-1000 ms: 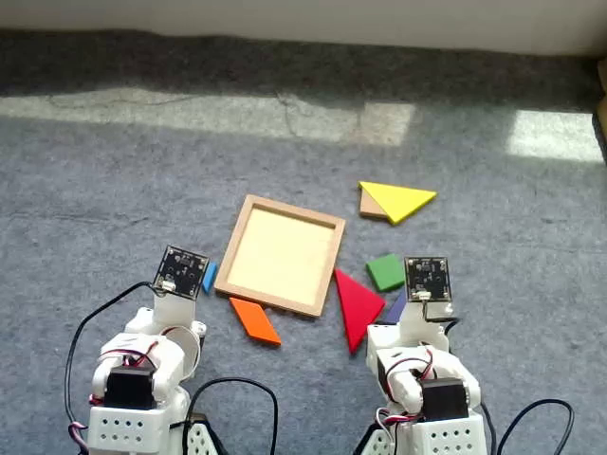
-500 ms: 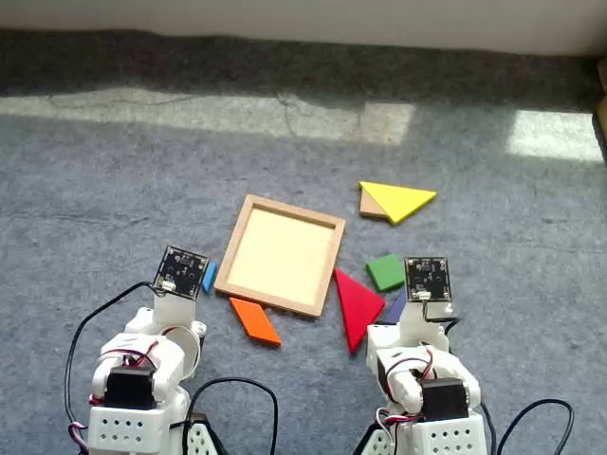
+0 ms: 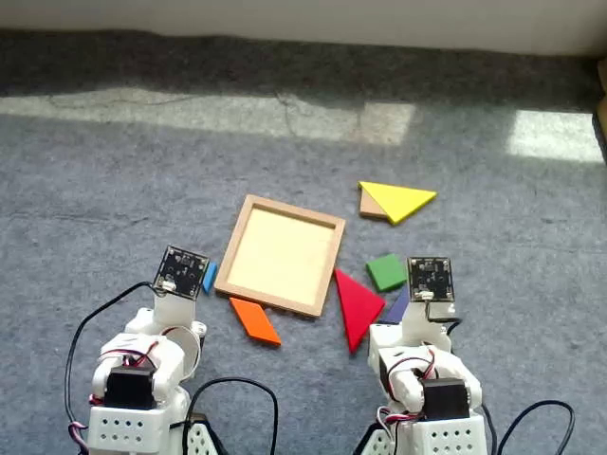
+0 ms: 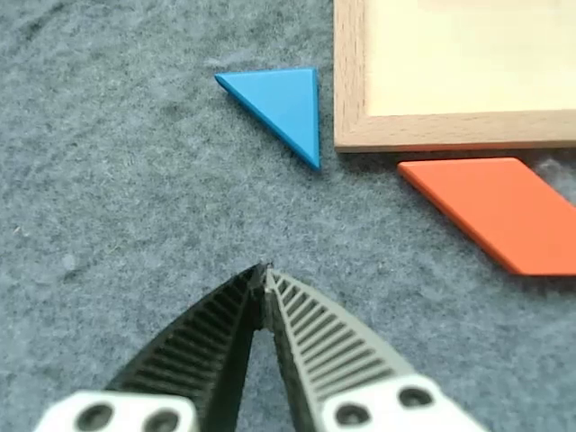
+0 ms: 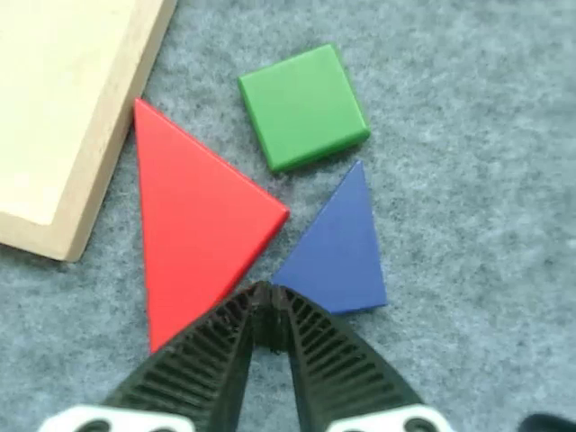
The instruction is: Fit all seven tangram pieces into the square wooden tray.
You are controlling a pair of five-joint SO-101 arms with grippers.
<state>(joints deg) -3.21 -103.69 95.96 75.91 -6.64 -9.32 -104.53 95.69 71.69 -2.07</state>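
Observation:
The square wooden tray [image 3: 248, 221] lies mid-carpet with nothing in it; its corner shows as tray [image 4: 349, 135] and tray [image 5: 63, 229]. Around it lie a light blue triangle [image 4: 281, 103], an orange parallelogram [image 3: 254, 320], a red triangle [image 3: 356, 301], a green square [image 3: 385, 271], a dark blue triangle [image 5: 340, 248], a yellow triangle [image 3: 398, 199] and a tan piece [image 3: 372, 205] partly under it. My left gripper [image 4: 262, 274] is shut over bare carpet short of the light blue triangle. My right gripper [image 5: 264, 292] is shut at the tips of the red triangle [image 5: 193, 220] and dark blue triangle.
Grey carpet [image 3: 114, 190] covers the whole work area, with sunlit bands toward the back. Both arm bases [image 3: 142, 398] stand at the front edge, cables looping beside them. Open carpet lies left of and behind the tray.
The right arm's wrist has shifted very slightly to the right. Nothing else has moved.

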